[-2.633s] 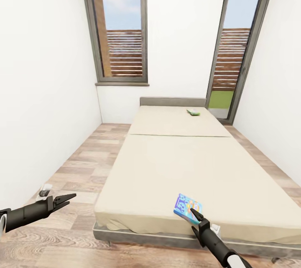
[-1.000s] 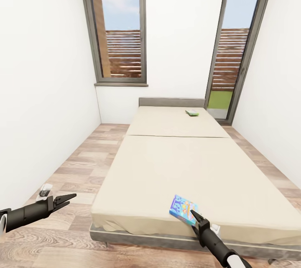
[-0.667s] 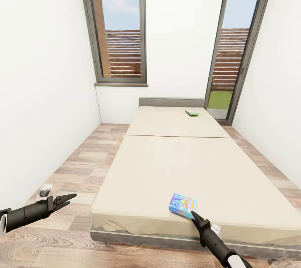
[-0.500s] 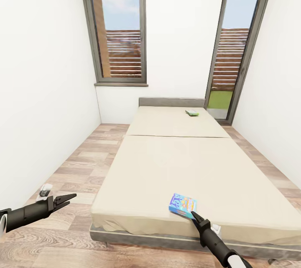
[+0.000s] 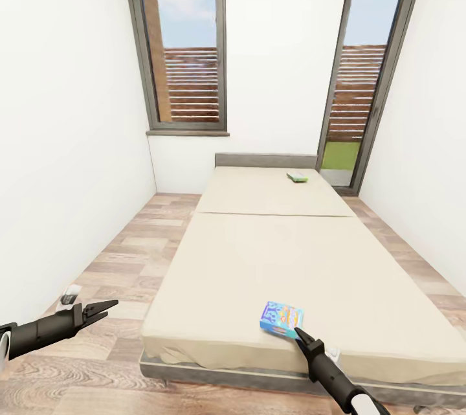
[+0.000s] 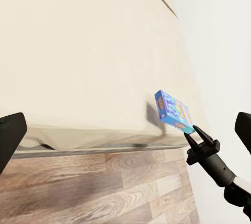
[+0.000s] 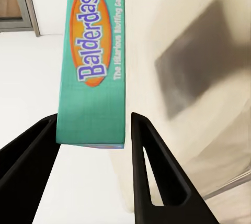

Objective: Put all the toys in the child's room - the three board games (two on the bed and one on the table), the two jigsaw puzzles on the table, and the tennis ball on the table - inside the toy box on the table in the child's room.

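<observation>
At lower left the left gripper hangs over the wood floor, jaws wide open. Lower centre-right, the right gripper has its jaws clamped on the blue board game, lifted above the bed. Upper centre-right, a white-and-green board game lies near the headboard.

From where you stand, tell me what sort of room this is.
Most likely a bedroom: a low wide bed with a beige sheet fills the middle, tall dark-framed windows line the far wall, and a green game box lies on the bed, with a blue one held above it in my right gripper.
</observation>
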`<state>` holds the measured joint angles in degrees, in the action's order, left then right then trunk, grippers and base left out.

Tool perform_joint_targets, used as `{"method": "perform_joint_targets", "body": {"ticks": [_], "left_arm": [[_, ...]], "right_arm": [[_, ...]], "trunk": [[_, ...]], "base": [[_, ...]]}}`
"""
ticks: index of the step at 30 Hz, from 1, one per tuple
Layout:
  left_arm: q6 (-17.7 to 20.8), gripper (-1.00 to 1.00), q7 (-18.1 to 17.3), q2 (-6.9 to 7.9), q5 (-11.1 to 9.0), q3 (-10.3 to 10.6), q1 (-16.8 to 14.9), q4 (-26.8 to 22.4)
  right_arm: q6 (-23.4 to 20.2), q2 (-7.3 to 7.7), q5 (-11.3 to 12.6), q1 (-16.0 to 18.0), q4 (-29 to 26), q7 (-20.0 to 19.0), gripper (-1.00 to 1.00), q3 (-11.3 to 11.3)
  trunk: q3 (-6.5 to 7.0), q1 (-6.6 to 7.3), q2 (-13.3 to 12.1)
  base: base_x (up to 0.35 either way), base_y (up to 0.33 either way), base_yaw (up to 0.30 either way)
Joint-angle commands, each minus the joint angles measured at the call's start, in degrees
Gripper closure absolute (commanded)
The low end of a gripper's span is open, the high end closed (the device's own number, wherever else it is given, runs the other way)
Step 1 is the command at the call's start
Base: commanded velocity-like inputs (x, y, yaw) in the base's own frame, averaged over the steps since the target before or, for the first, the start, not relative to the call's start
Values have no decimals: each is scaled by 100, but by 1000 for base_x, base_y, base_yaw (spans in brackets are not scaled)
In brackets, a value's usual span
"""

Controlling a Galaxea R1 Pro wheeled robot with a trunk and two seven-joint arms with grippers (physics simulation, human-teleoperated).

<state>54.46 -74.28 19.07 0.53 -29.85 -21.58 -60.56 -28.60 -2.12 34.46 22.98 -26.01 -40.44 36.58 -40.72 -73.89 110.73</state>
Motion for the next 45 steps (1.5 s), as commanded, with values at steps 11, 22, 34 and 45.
{"method": "perform_joint_targets", "body": {"ticks": [11, 22, 34, 45], "left_arm": [[48, -100, -25, 2, 17, -9, -4, 0], [36, -100, -18, 2, 22, -5, -13, 0], [11, -100, 23, -5, 55, -3, -13, 0], [21, -100, -15, 17, 31, -11, -13, 0]], "right_arm": [[-434, 4, -12, 39, -67, 46, 100, 12], [-484, 8, -24, 40, -497, -189, 100, -1321], [-436, -17, -2, 49, -642, -256, 100, -2207], [-1123, -26, -16, 39, -1722, -199, 100, -2407]], "trunk": [[192, 243, -440], [390, 485, -881], [605, 748, -1362], [803, 990, -1804]], "base": [[0, 0, 0], [0, 0, 0], [0, 0, 0], [0, 0, 0]]}}
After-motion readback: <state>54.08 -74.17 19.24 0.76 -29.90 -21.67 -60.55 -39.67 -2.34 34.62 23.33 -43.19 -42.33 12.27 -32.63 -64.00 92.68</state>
